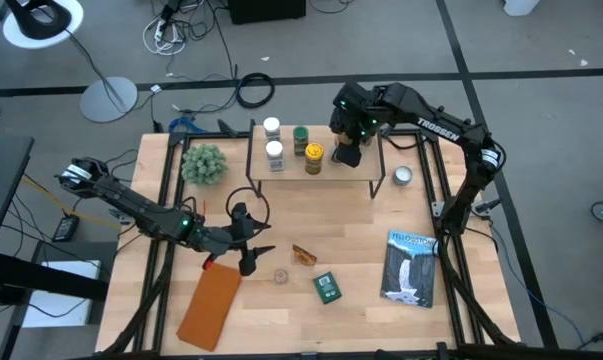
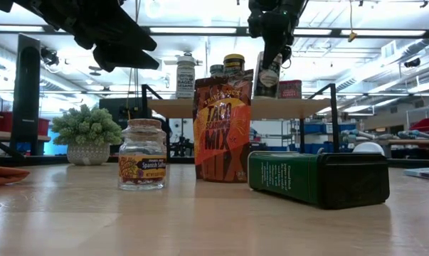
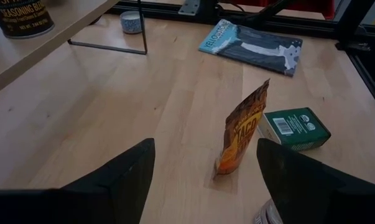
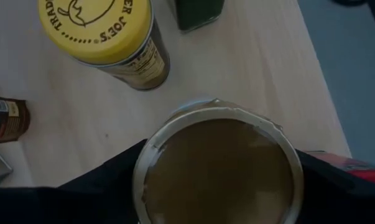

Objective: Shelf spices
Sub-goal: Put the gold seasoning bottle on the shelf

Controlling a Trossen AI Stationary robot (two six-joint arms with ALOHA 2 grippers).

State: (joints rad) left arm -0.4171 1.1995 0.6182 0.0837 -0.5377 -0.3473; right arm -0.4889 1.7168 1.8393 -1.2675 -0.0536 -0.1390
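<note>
The shelf [image 1: 366,172] stands at the table's far side. On its plank stand two white-lidded jars [image 1: 273,140], a green-lidded jar [image 1: 300,135] and a yellow-lidded jar [image 1: 313,155]. A red box [image 2: 289,88] shows there in the low view. My right gripper [image 1: 347,150] is over the shelf's right part, part open around a tan-lidded jar [image 4: 218,168]. My left gripper [image 1: 256,240] hangs open above the table's middle. Beyond its fingers [image 3: 206,180] an amber packet [image 3: 242,134] stands on its bottom edge. A green tin [image 3: 296,127] lies flat beside it, and a small cork-lidded jar [image 2: 142,153] stands upright. My right gripper comes at the tan-lidded jar from above, pointing down. One finger [image 4: 106,177] stands on each side of the jar's top, just under the lid rim [image 4: 151,155]. The jar [image 2: 269,77] looks slightly tilted below the fingers. Its base is level with the plank; whether it rests there, I cannot tell.
A blue-and-white book [image 1: 411,265] lies at the table's right. A flat brown pad [image 1: 209,305] lies at the near left. A small potted plant [image 1: 203,163] stands left of the shelf, and a small round tin [image 1: 402,176] right of it.
</note>
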